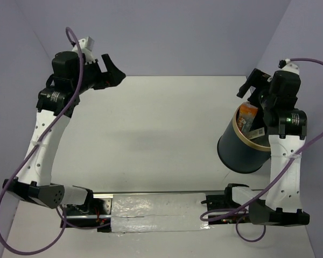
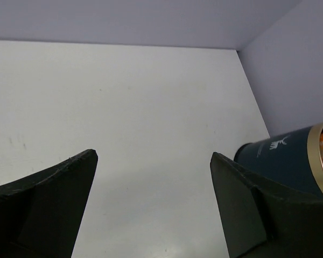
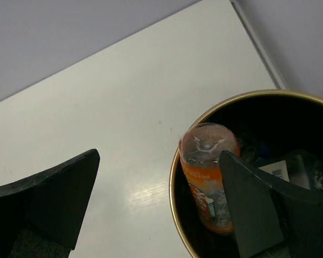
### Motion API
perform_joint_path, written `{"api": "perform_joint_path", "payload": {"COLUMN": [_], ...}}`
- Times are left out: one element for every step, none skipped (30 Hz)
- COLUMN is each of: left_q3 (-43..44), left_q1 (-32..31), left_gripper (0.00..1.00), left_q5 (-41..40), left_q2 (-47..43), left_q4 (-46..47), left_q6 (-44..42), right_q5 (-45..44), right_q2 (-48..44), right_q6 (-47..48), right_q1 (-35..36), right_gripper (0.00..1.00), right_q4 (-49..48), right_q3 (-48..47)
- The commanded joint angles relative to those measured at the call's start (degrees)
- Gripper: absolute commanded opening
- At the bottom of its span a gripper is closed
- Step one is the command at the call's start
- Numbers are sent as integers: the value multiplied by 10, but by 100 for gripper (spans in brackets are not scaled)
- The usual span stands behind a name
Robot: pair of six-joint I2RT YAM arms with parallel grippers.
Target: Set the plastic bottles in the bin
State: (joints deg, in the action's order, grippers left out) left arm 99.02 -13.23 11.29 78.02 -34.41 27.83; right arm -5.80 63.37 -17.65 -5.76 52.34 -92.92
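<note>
The bin (image 1: 241, 153), dark navy with a gold rim (image 3: 247, 97), stands at the table's right side. An orange bottle (image 3: 204, 177) rests inside it, bottom end up, leaning on the left rim; it also shows in the top view as the orange bottle (image 1: 248, 116). Further bottles lie dark and unclear deeper in the bin, one with a white label (image 3: 277, 170). My right gripper (image 3: 159, 156) hovers open just above the bin's rim, holding nothing; in the top view the right gripper (image 1: 252, 83) sits at the bin's far edge. My left gripper (image 1: 117, 74) is open and empty, raised at the far left.
The left wrist view shows bare white table under the left gripper (image 2: 153, 156) and the bin (image 2: 282, 158) off to the right. Lilac walls close the table's back and sides. A foil-taped rail (image 1: 156, 212) joins the arm bases at the near edge.
</note>
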Motion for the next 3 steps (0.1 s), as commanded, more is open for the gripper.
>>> {"api": "perform_joint_path", "payload": {"left_q3": [9,8,6], "left_q1": [9,11,11], "left_gripper": [99,99,99], "left_q5": [-32,-33,-33], "left_q2": [-30,-35,-36], "left_q4": [8,7,8], "left_q6": [-19,-20,-19], "right_q5": [28,30,30], "right_q2": [-8,-6,-4], "right_q6": [-11,-10,-10], "right_q1": [5,5,5], "right_gripper": [100,100,100], "right_q4": [-35,-37,-39], "right_q3": [19,23,26]}}
